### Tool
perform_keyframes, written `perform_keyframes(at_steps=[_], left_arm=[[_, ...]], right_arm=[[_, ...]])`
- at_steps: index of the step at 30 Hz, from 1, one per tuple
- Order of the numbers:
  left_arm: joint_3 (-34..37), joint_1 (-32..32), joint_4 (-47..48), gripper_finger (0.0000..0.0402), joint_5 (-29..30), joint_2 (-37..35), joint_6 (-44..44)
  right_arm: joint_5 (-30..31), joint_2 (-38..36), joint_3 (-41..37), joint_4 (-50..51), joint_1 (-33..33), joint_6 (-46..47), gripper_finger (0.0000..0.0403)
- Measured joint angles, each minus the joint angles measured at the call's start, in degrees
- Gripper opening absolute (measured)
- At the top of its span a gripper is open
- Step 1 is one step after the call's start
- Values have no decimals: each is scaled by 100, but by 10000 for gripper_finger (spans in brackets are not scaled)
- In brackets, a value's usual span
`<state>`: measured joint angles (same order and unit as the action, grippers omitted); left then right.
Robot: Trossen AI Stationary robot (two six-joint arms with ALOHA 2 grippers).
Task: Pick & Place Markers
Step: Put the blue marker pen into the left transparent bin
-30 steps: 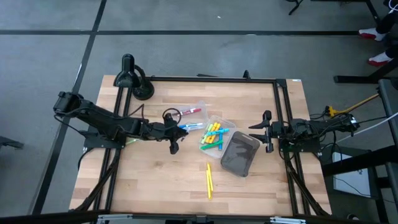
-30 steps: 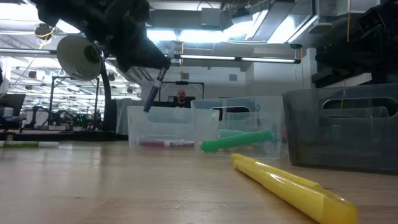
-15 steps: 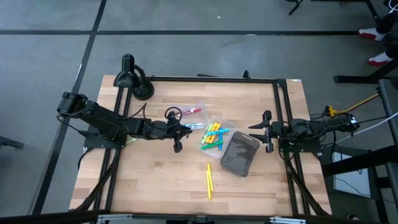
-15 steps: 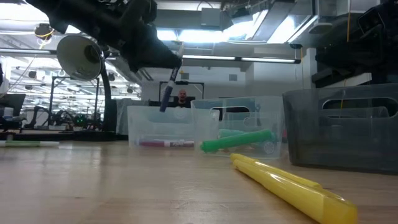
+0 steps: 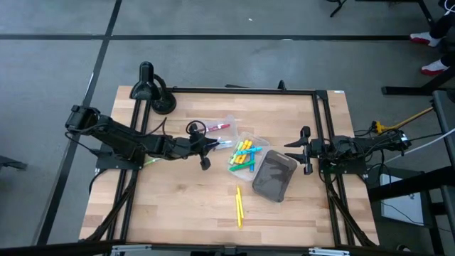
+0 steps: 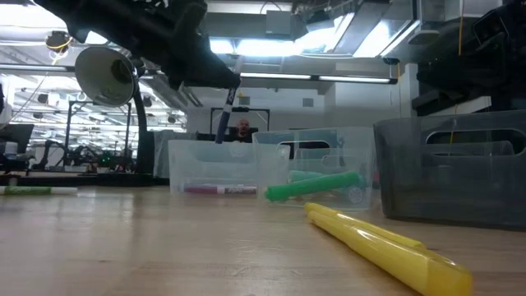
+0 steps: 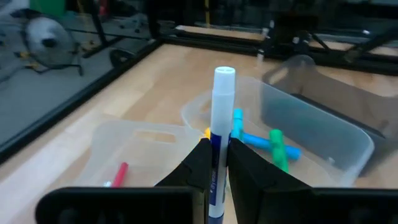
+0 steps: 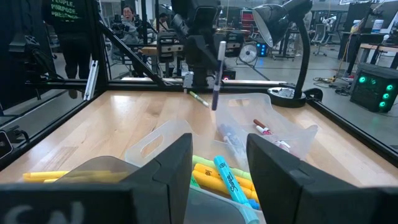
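Currently a blue marker with a white cap is clamped between the fingers of the left gripper, held above the clear tray that contains a red marker. Just beside it, a second clear tray holds a pile of yellow, green, blue and orange markers, next to it stands the dark grey bin, and two yellow markers lie on the bare table nearer the front edge. Well apart at the table's right side, the right gripper waits with its fingers spread apart and nothing between them.
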<state>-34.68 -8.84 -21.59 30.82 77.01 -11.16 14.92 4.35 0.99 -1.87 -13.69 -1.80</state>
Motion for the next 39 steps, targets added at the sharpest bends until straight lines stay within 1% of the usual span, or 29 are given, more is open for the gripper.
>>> perform_keyframes(at_steps=[5,11,19,22,28,35,39], left_arm=[[0,0,-145,31,245,-1,170],[0,0,-275,31,329,-1,392],[0,0,-270,31,754,-2,840],[0,0,-343,31,818,-2,1004],[0,151,-430,31,760,-2,1083],[0,627,-347,31,200,-2,876],[0,785,-297,31,31,-2,803]], right_arm=[[0,0,-1,0,1,0,152],[0,-1,-1,0,0,0,152],[0,-1,-1,0,1,0,152],[0,-1,0,0,0,0,152],[0,1,-1,0,-1,0,152],[0,-1,-1,0,1,0,152],[0,0,-1,0,-1,0,152]])
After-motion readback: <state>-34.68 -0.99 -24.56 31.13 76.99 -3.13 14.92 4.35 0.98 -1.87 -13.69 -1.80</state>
